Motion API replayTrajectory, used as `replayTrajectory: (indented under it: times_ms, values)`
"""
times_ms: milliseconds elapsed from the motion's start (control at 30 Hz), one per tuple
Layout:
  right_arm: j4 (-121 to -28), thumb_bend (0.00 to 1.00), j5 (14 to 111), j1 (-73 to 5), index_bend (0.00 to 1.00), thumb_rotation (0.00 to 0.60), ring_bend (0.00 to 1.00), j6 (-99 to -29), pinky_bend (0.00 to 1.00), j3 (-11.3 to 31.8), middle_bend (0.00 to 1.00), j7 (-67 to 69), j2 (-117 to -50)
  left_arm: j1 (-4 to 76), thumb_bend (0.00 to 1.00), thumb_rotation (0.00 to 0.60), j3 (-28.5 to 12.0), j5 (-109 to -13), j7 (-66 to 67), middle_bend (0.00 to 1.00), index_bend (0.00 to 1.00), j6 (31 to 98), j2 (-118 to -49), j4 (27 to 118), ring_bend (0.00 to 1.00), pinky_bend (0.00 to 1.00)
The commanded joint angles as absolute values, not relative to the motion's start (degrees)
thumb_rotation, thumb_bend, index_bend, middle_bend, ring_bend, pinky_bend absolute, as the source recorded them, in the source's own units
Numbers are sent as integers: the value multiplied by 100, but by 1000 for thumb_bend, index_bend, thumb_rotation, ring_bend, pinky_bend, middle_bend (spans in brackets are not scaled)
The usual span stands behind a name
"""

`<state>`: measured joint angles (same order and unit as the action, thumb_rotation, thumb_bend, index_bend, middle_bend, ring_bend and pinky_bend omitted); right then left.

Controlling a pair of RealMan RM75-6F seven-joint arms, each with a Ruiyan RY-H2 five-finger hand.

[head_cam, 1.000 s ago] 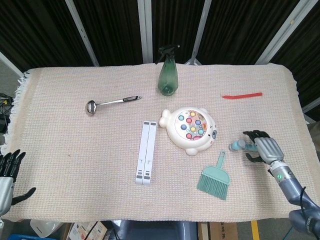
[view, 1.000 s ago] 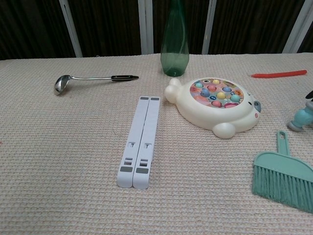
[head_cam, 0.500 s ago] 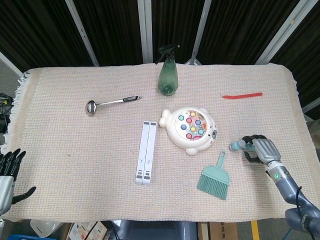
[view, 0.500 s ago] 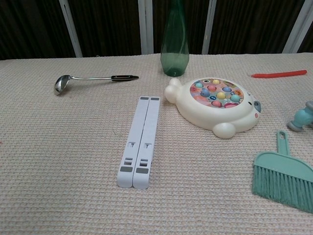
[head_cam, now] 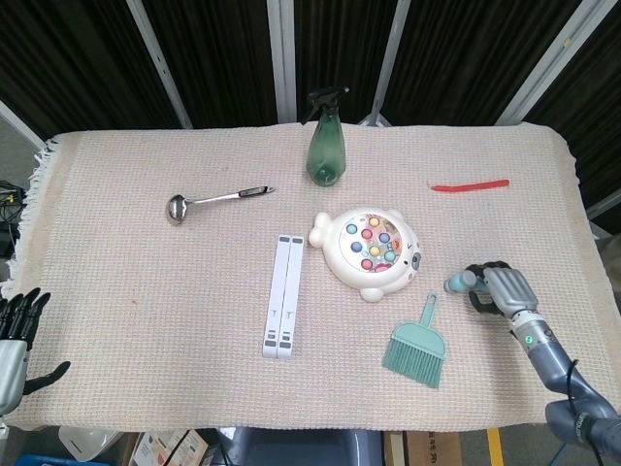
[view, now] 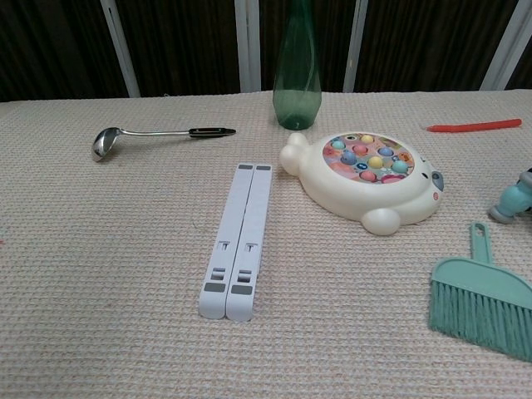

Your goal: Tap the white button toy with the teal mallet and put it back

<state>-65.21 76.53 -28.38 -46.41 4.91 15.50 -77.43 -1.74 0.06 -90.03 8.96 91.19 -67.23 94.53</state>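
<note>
The right robot hand (head_cam: 497, 289) has curled its fingers around the teal mallet (head_cam: 456, 282), which lies on the surface just right of the white toy (head_cam: 367, 249); lifting looks next.

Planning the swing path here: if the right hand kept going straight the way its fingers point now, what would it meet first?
The right hand points left, fingers curled on the teal mallet. Straight on, it would probably first meet the white button toy, though the brush handle lies close below that line.
</note>
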Motion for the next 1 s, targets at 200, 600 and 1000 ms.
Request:
replayTrajectory:
  times_ms: [200, 600, 1000]
  values:
    - [-6470, 567, 7600, -2853, 394, 600, 259, -4605, 178, 486, 404, 1504, -7794, -147, 90, 600, -5, -8957, 876, 0, 0, 9062, -6741, 9420, 0, 0]
    - [-6368, 640, 7563, -2852, 485, 600, 305, -4591, 201, 475, 461, 1518, -7885, -153, 90, 600, -6, -8916, 839, 0, 0, 9060, -6748, 9384, 0, 0]
    - [-6262, 647, 7554, -2884, 519, 600, 328, -4523, 205, 459, 486, 1536, -7968, -151, 90, 600, -8, -8878, 852, 0, 0, 9042, -6754, 9370, 0, 0]
